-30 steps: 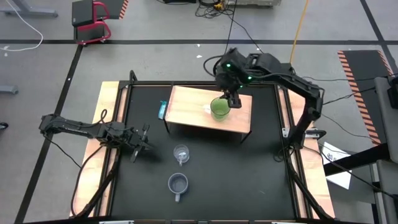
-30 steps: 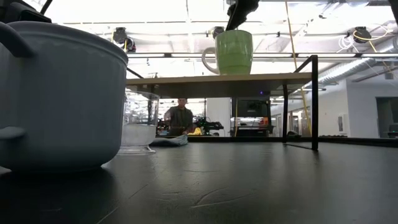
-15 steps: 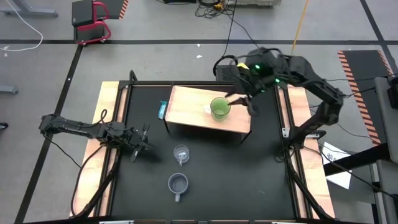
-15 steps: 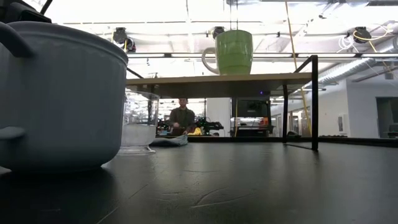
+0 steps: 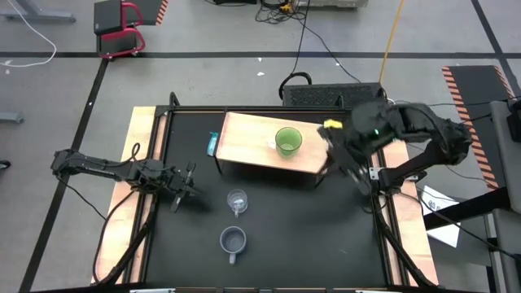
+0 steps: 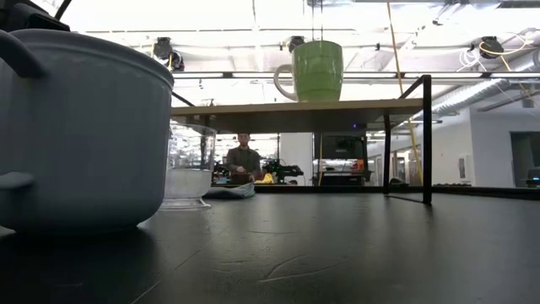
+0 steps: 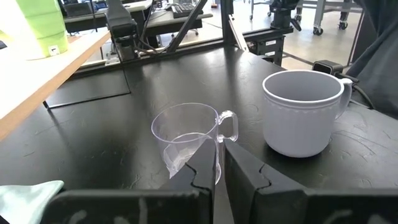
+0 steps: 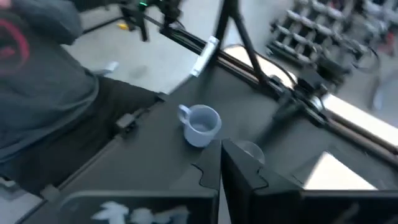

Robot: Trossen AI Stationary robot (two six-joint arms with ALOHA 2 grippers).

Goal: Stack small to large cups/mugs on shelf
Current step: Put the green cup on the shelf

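The lime-green mug stands upright on its base on the tan shelf, also seen in the low view. On the black tabletop in front of the shelf stand the clear glass cup and, nearer, the grey-blue mug. My right gripper hovers shut, off the shelf's right end, clear of all cups. My left gripper rests low at the table's left, shut, pointing at the glass cup, with the grey-blue mug beside it.
A small teal object lies by the shelf's left end, and a white tag lies beside the green mug. The shelf's dark legs stand on the tabletop. A person sits in the room beyond.
My right gripper has left the green mug's rim and swung up and away toward the table's right edge, turning as it went; its spread fingers have shut. The green mug stays upright on the shelf.
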